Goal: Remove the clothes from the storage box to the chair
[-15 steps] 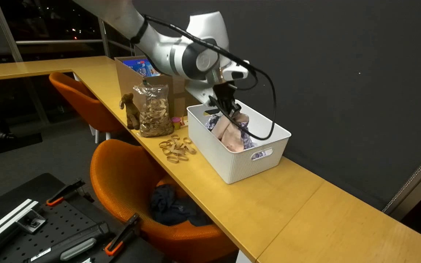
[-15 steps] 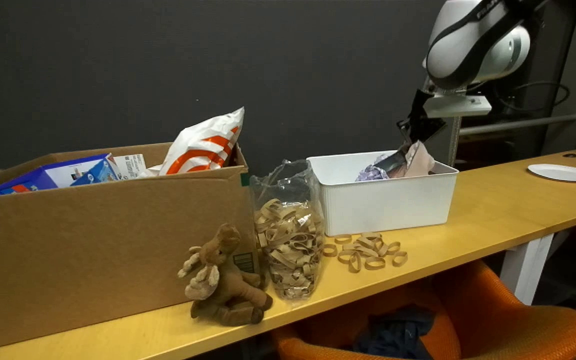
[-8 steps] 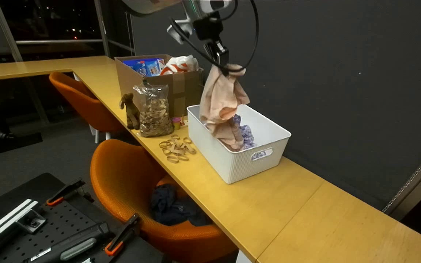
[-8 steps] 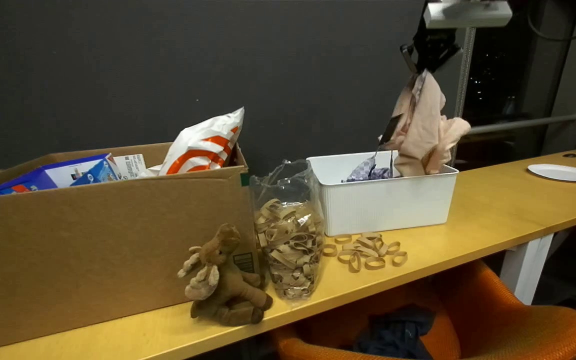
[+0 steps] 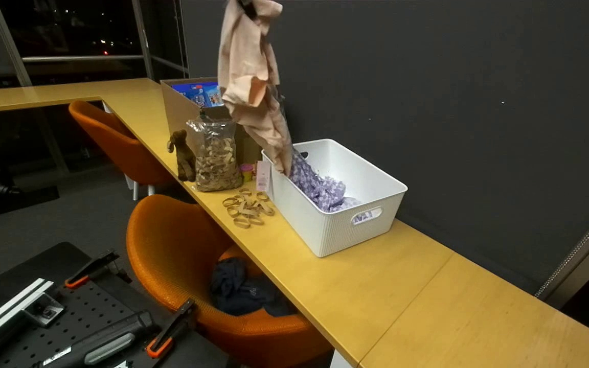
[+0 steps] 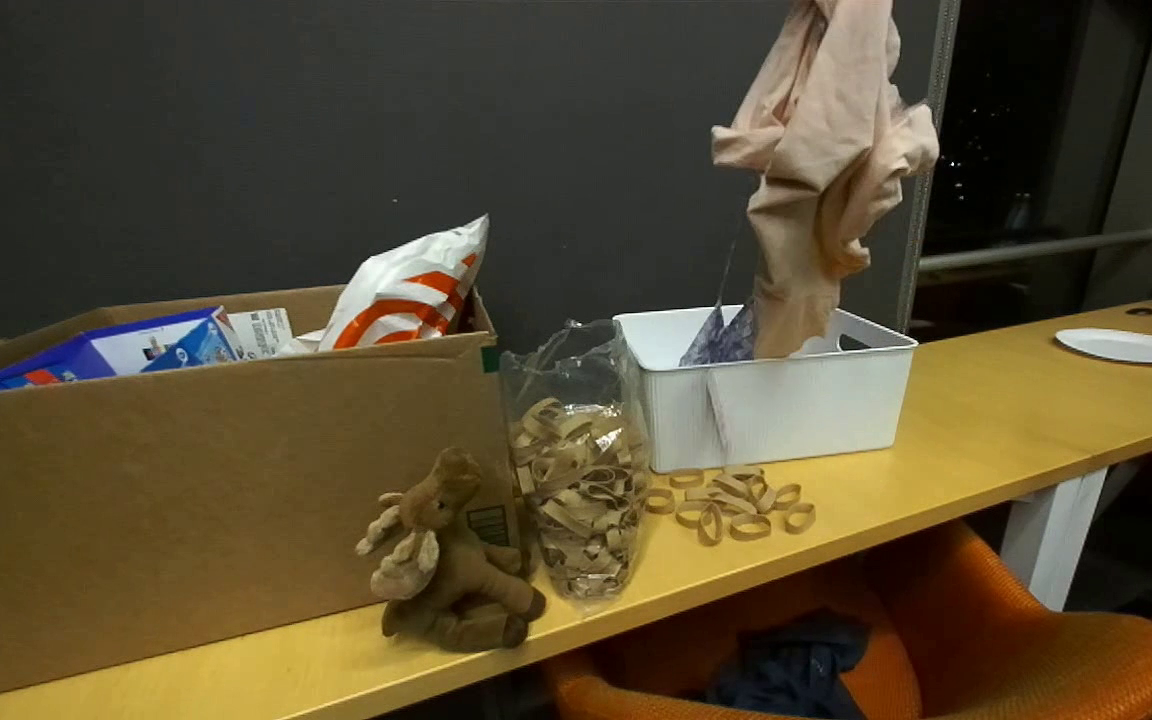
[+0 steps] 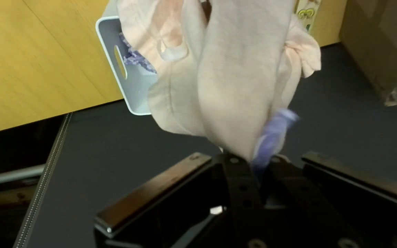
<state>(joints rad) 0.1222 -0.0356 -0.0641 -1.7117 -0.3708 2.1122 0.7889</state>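
Pink garment (image 6: 816,170) hangs from the gripper (image 7: 256,162), draped long below it, lower end down at the rim of the white storage box (image 6: 816,420); can't tell if it touches. Gripper fingers (image 7: 236,179) nearly together, clamped on the garment's top with cloth pinched between; blurred purple strip (image 7: 271,137) also at the fingertips in the wrist view, can't tell which piece it belongs to. Storage box holds purple patterned cloth (image 5: 325,193), part of it rising beside the garment's lower end. Pale tag (image 5: 263,176) hangs outside the box wall in an exterior view. Orange chair (image 5: 172,245) beside the table (image 5: 402,281) has dark blue cloth (image 5: 243,291) on the seat. Cardboard box (image 6: 216,520) farther along the table has blue packaging (image 6: 198,347) and a white-and-orange bag (image 6: 411,290) showing, bag sticking up past the rim. Clear bag (image 6: 571,368) just beside it, part full of tan bands (image 6: 581,510), more bands loose on the table by the storage box; brown plush animal (image 6: 461,580) sits in front of the cardboard box
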